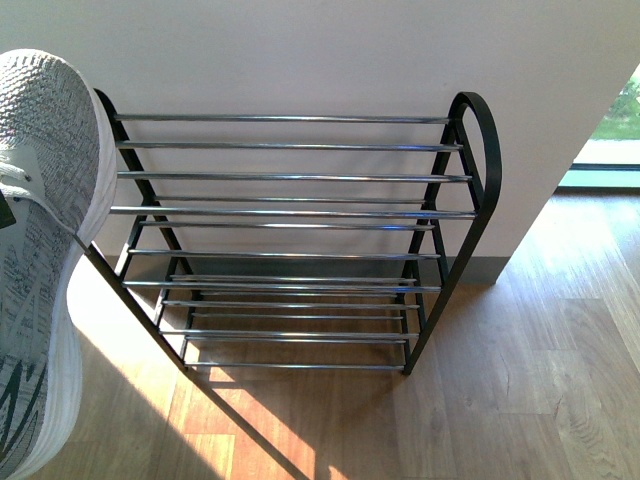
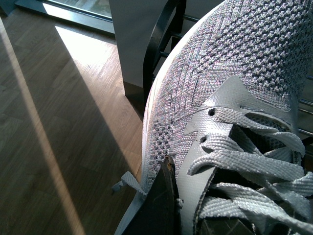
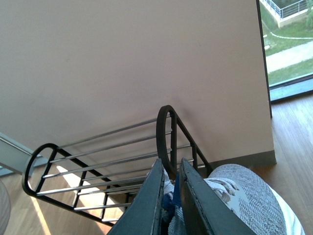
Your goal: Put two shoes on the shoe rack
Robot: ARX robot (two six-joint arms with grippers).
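The shoe rack (image 1: 290,240), a black frame with chrome rods, stands against the wall. The left shoe (image 1: 40,250), grey knit with a white sole, hangs at the far left of the front view, its toe by the rack's left arched end. In the left wrist view this shoe (image 2: 234,63) fills the right part of the picture, with my left gripper (image 2: 188,208) shut on its laced side. My right gripper (image 3: 171,171) is shut on the navy collar of the right shoe (image 3: 249,196), which hangs near the rack's arched end (image 3: 164,137). The front view shows neither the right shoe nor the right gripper.
A white wall (image 1: 300,50) runs behind the rack, with a grey skirting (image 1: 480,268) at its foot. Wooden floor (image 1: 520,380) with sunlit patches lies in front. A glass door or window (image 1: 610,150) is at the right.
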